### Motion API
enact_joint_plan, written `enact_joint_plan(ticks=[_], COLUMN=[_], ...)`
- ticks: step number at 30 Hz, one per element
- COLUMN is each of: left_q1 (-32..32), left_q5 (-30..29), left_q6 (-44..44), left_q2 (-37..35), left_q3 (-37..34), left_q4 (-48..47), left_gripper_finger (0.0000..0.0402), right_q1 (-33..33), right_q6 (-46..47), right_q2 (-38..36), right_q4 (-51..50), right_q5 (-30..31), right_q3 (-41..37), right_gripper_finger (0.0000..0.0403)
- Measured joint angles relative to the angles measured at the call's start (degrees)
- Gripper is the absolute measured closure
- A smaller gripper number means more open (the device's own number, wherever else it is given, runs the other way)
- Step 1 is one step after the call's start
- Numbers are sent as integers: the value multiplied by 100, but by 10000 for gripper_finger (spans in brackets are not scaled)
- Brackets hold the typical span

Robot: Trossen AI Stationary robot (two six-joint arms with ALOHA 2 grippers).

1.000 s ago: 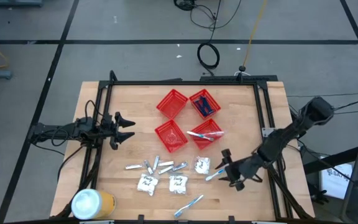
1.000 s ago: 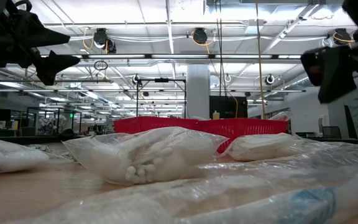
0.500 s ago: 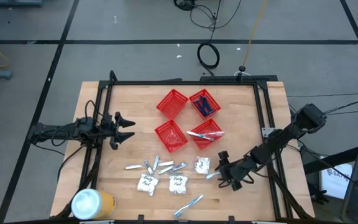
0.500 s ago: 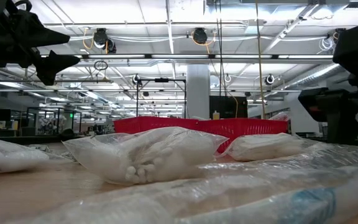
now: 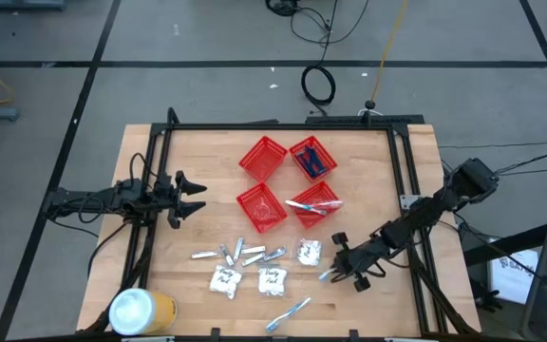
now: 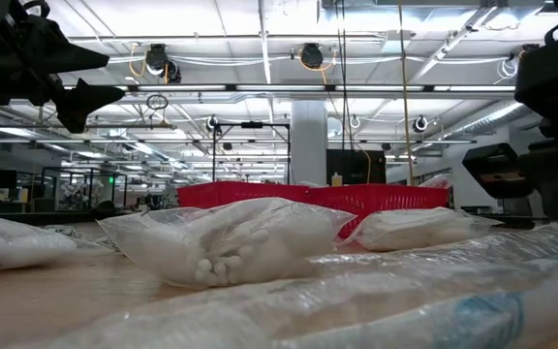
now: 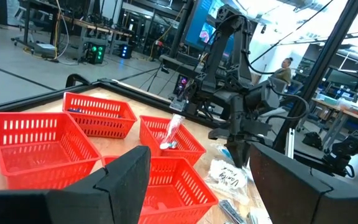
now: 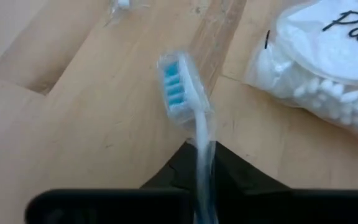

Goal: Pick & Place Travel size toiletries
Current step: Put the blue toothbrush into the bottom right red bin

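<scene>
Wooden bench under both arms. Nearest my right wrist camera, I see the right gripper clamped on the handle of a wrapped toothbrush, fingers pressed together around it; its long axis runs straight out from the gripper, blue-bristled head leading, low over the boards. Just beside it lies a white sachet with dark print. From above, I place that toothbrush right of the sachets, near the bench's front; bristles don't show there. Farther off sit four red baskets. At the bench's left side, my left gripper hangs with fingers spread apart, holding nothing.
</scene>
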Motion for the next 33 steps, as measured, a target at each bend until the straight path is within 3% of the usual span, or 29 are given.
enact_joint_plan(ticks=[9,18,25,33], left_q1=[0,-2,-1,0], left_q5=[2,0,2,0], left_q6=[0,0,0,0], left_q2=[1,-1,0,0], left_q3=[0,0,0,0], left_q4=[-1,5,2,1], left_gripper_finger=[131,131,131,131], right_q1=[-294,-1487,-2564,-2885], right_q6=[-679,-1763,-1615,-1487], right_q2=[-880,-1900,-1529,-567], right_q4=[-381,181,1397,1734], right_q5=[-26,-29,-1183,-1199], right_q3=[588,881,769,761], right_gripper_finger=[391,390,391,391])
